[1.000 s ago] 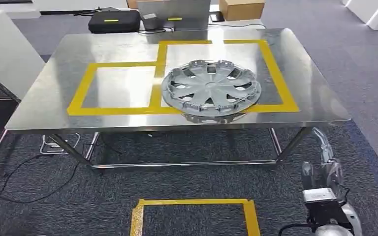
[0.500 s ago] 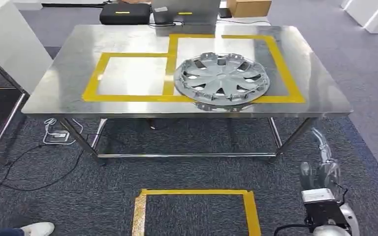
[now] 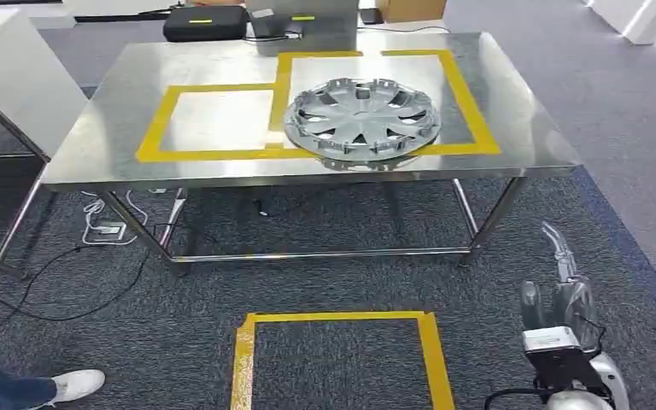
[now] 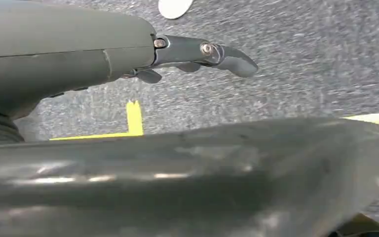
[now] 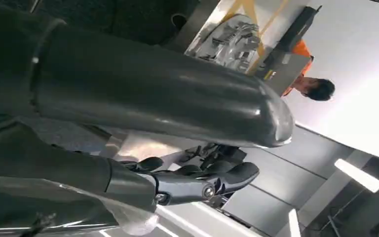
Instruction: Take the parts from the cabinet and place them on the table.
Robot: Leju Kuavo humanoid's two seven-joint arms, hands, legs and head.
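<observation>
A hubcap [image 3: 362, 120] is seen lying flat on the desk [image 3: 94, 128], straddling the yellow tape beside the taped squares. The right hand [image 3: 564, 295] hangs low by the desk's corner, slack and holding nothing; the left hand [image 4: 197, 54] likewise grasps nothing. For the next fetch, the cabinet should probably be faced squarely before reaching.

I see the round silver-grey plastic wheel cover with spoke-shaped cutouts [image 3: 362, 123] lying flat on the shiny steel worktop [image 3: 102, 128]. It sits in the right yellow-taped square, overlapping the tape strip toward the near edge.
</observation>
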